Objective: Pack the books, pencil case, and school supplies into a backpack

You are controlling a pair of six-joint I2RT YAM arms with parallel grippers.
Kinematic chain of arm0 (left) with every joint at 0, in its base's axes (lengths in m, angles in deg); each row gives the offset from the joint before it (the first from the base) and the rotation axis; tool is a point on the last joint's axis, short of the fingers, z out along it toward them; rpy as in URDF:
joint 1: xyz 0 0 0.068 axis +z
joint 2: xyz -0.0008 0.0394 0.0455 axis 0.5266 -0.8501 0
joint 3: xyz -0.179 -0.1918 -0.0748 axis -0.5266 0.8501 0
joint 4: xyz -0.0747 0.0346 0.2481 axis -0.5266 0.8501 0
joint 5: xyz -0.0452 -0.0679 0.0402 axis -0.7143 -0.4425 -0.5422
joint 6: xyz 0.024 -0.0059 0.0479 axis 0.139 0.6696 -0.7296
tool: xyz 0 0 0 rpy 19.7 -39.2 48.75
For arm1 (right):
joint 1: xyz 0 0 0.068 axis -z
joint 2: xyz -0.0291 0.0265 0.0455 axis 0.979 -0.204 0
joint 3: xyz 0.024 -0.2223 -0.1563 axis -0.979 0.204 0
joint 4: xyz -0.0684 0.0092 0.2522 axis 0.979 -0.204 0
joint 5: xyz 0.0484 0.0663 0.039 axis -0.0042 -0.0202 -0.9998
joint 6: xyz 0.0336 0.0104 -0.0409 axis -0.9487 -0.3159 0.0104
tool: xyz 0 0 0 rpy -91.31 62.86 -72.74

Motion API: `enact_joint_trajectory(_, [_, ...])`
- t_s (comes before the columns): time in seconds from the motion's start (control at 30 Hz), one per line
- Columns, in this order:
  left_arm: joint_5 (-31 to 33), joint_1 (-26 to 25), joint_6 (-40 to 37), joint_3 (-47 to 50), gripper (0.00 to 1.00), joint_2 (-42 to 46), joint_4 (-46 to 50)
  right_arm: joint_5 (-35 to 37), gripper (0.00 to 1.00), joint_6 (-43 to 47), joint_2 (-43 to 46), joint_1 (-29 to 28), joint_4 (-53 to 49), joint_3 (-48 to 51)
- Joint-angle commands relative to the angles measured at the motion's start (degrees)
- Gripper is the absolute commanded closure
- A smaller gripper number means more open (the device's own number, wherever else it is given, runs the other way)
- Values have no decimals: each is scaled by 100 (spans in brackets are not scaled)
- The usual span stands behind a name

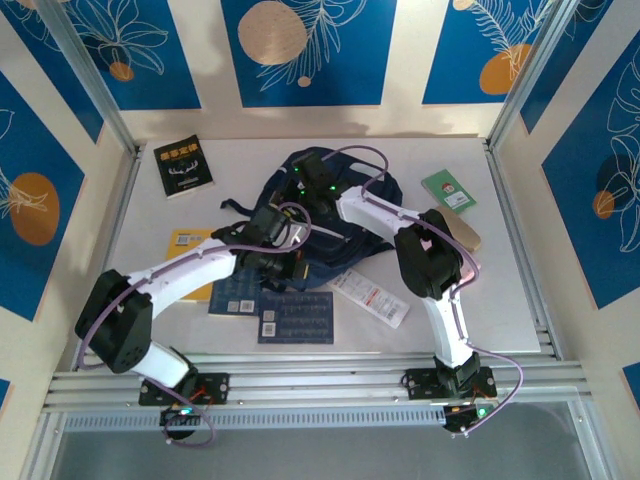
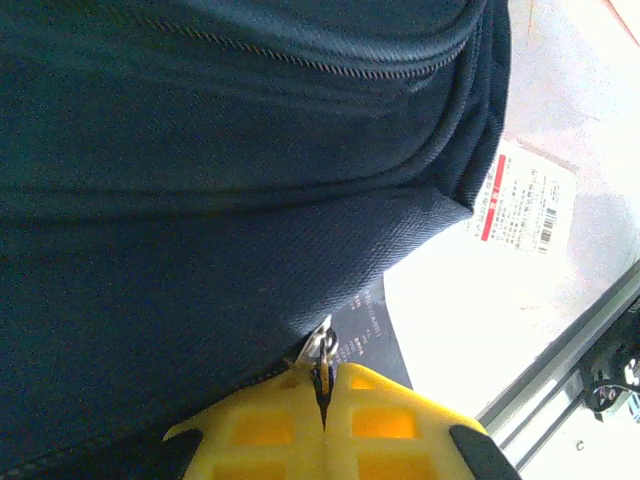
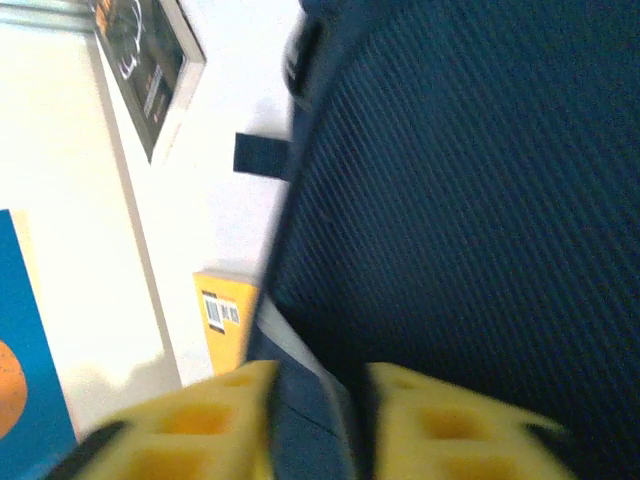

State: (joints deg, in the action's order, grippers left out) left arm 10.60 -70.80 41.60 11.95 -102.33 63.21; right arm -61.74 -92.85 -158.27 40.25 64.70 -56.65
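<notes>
Navy backpack [image 1: 345,250] lying mid-table, both arms reaching onto it. Left gripper [image 2: 322,385] pressing shut on the metal zipper pull [image 2: 322,348] at the bag's near edge. Right gripper [image 3: 312,415] standing spread, backpack fabric showing in the gap; whether the pads are touching it, cannot tell. Black book [image 1: 183,167] sitting far left. Yellow-orange book [image 1: 186,245] lying partly under the left arm. Two dark blue books [image 1: 295,318] lying just in front of the bag, white packet [image 1: 372,297] lying beside them. Green booklet [image 1: 449,190] and tan block [image 1: 466,238] resting to the bag's right.

White packet [image 2: 520,205]: red print illegible
</notes>
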Motion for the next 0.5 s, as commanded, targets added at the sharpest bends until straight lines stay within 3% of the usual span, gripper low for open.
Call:
enact_joint_trajectory(0.0, [-51,-88,-160,74,100,9,-218,334,34,209,695,34,550,391])
enact_joint_trajectory(0.03, [-38,-88,-165,106,100,16,-218,419,30,335,839,64,510,478])
enact_joint_trajectory(0.07, [-34,-77,-181,142,100,24,-226,482,20,415,938,98,432,533])
enact_joint_trajectory(0.1, [-37,-67,-193,163,100,26,-218,513,19,501,1045,143,357,592])
enact_joint_trajectory(0.23, [67,4,-324,205,100,128,-62,356,19,1278,1402,459,-46,743])
enact_joint_trajectory(0.47, [243,473,-613,116,100,601,417,-1223,25,3233,1490,1060,-753,809])
